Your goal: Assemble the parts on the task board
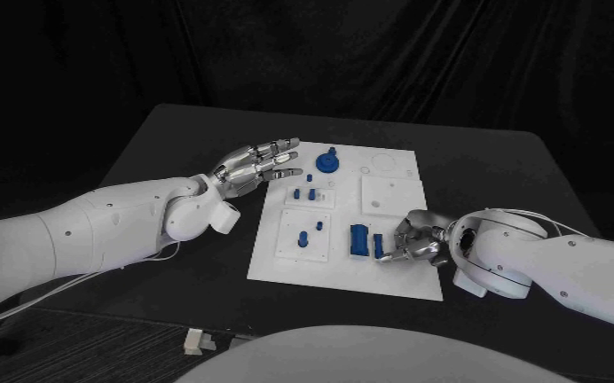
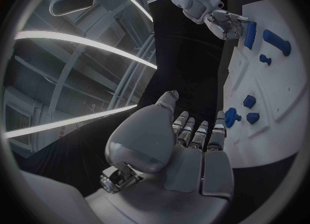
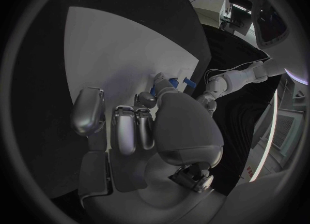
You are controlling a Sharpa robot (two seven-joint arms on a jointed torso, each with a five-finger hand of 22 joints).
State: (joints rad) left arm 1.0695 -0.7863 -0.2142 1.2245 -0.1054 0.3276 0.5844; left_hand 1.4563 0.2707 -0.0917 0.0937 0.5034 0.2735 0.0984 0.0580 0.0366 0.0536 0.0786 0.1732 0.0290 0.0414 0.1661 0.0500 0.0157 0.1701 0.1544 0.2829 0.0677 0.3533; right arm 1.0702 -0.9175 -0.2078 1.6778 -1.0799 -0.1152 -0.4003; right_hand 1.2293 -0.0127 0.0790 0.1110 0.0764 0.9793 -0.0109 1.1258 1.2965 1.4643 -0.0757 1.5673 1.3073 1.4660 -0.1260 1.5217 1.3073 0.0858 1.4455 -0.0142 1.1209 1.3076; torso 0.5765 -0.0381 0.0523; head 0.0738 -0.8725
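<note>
White rectangular task board (image 1: 390,195) lies mid black surface (image 1: 167,135). Right hand (image 1: 412,243), near-right board edge, fingers curled at tall blue block part (image 1: 359,241), but not gripping it. Left hand (image 1: 256,167) hovers empty, fingers spread, at board's far-left corner, near round blue knob part (image 1: 329,163).

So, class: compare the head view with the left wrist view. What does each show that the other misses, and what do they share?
Head view alone: the whole task board. Left wrist view alone: the palm and thumb of the left hand seen from the wrist. Both: the left hand with fingers apart, holding nothing, and the right hand at the tall blue part.
</note>
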